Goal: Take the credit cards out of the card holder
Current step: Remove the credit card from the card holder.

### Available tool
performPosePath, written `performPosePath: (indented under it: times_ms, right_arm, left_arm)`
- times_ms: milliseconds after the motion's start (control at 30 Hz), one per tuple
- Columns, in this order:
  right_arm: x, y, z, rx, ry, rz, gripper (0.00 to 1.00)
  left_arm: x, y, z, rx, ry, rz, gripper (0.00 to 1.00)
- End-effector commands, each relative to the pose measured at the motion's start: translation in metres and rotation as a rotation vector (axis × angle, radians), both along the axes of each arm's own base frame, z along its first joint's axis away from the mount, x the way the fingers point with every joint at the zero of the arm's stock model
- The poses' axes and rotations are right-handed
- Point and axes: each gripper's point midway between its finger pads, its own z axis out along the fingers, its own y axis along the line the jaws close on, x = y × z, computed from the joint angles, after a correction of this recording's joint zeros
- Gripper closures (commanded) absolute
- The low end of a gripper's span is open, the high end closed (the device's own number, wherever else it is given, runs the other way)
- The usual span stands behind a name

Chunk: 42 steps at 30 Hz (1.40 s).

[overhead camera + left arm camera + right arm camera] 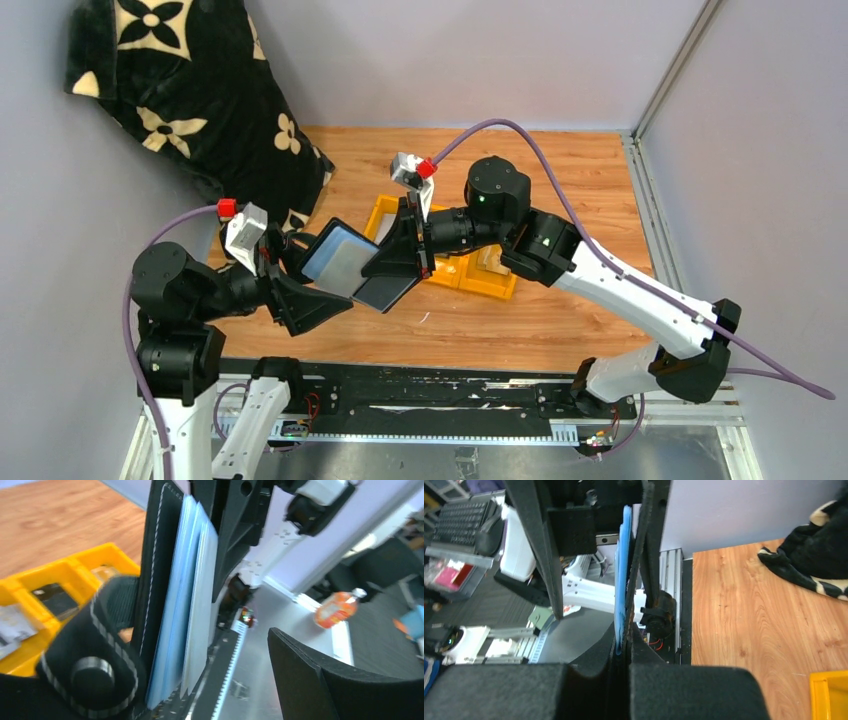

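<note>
1. The card holder [345,262] is up in the air just left of the frame's centre, above the wooden table [560,190]. It is spread open, its pale grey-blue inside facing the overhead camera.
2. The right gripper [385,262] reaches in from the right. In its wrist view its two fingers [694,690] are clenched on the holder's edge, with the black cover and a blue inner sheet pinched in the narrow slit between them.
3. The left gripper [320,275] comes in from the lower left with its fingers released. In its wrist view the holder stands on edge at the left of the frame. The other finger [345,680] sits at the lower right, well apart from the holder, with bare gap between.
4. The holder's black closing tab [92,677], with its round snap, hangs at the lower left of the left wrist view.
5. The pale inner sheets are fanned slightly. I cannot tell whether any pocket holds a card.
6. The yellow tray [495,285] lies on the table just right of centre, partly under the right arm.
7. In the left wrist view, two credit cards lie in tray compartments at the left edge, both blurred: a dark one [55,599] and a silvery-grey one [12,622].
8. A black blanket with cream flowers [190,90] is heaped in the upper left corner.
</note>
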Motion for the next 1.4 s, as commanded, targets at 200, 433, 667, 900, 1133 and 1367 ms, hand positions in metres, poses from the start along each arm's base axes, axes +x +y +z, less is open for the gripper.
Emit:
performPosePath:
  times_ms: [200,433,667,900,1133,1367]
  right_arm:
    - [0.009,0.005,0.023,0.167,0.168,-0.132,1.0]
    - [-0.008,0.004,0.01,0.144,0.162,-0.044,0.94]
    - [-0.021,0.0,-0.001,0.048,0.054,0.064,0.63]
    - [-0.03,-0.008,-0.013,-0.055,-0.07,0.174,0.6]
    - [-0.03,-0.003,-0.012,-0.081,-0.104,0.216,0.72]
    - [-0.009,0.007,-0.005,-0.096,-0.135,0.101,1.0]
  left_arm:
    - [0.025,0.031,-0.003,0.122,-0.283,0.351,0.47]
    - [0.023,0.025,-0.003,0.102,-0.253,0.3,0.77]
    - [0.016,0.019,-0.011,0.113,-0.208,0.231,0.96]
    - [-0.004,0.007,-0.017,0.085,-0.124,0.057,0.98]
    - [-0.012,0.002,-0.023,0.068,-0.076,-0.029,0.98]
    - [-0.009,0.002,-0.026,0.064,-0.04,-0.021,0.37]
